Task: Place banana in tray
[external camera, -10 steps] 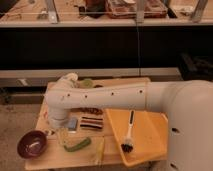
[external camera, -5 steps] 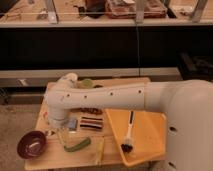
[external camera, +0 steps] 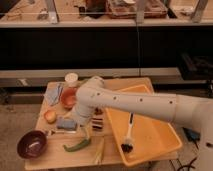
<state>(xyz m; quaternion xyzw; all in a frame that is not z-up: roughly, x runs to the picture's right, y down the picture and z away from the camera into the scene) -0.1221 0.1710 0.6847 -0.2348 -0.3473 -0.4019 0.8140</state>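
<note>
The banana [external camera: 99, 150] is slim and pale yellow and lies near the table's front edge, just left of the tray. The tray [external camera: 155, 142] is a large orange-yellow bin on the right side of the table, with a black-headed brush [external camera: 128, 139] inside it. My gripper [external camera: 68, 123] hangs low over the table's left middle, at the end of the white arm [external camera: 125, 102]. It is left of and behind the banana, beside a curved green vegetable [external camera: 77, 145]. It is apart from the banana.
A dark maroon bowl [external camera: 32, 144] sits at the front left. A round yellow-red fruit [external camera: 50, 116], an orange bowl [external camera: 68, 97], a white cup [external camera: 71, 78] and a blue cloth [external camera: 54, 94] stand at the back left. A dark slatted item [external camera: 97, 120] and a fork [external camera: 56, 132] lie near the gripper.
The arm's bend has swung right, uncovering the white cup and the orange bowl. The gripper stays low but has moved to the right. The banana has not moved.
</note>
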